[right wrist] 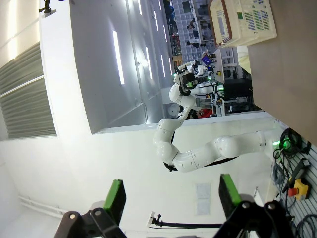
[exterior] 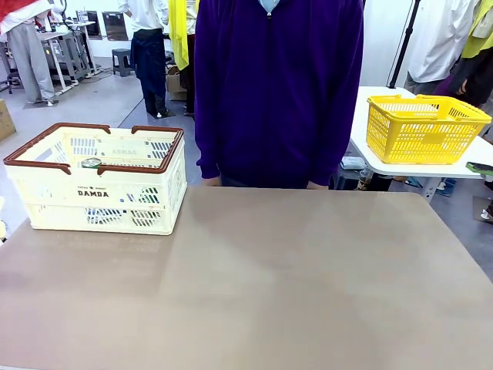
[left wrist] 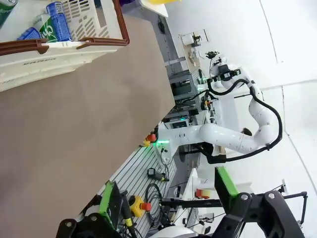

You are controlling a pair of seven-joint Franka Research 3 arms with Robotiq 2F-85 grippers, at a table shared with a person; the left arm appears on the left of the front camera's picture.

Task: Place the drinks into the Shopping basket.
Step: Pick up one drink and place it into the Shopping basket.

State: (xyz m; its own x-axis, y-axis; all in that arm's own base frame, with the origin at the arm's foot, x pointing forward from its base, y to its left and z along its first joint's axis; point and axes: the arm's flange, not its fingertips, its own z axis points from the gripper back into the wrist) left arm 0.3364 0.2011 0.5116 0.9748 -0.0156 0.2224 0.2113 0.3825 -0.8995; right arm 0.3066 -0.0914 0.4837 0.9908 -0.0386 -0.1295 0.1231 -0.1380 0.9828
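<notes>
While both end effectors gape empty, slim metal cans (left wrist: 58,22), seemingly four, lie in the slotted plastic basket (exterior: 115,202).

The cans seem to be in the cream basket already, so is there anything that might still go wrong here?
Not much, though two things stand out. The Shopping basket sits close to the table's left edge, so a bump from an arm might push it off. The person stands right against the far edge, so a wide arm swing might come near them. The blue cans and green cans lie inside, and both the left gripper and right gripper are open and well clear.
</notes>
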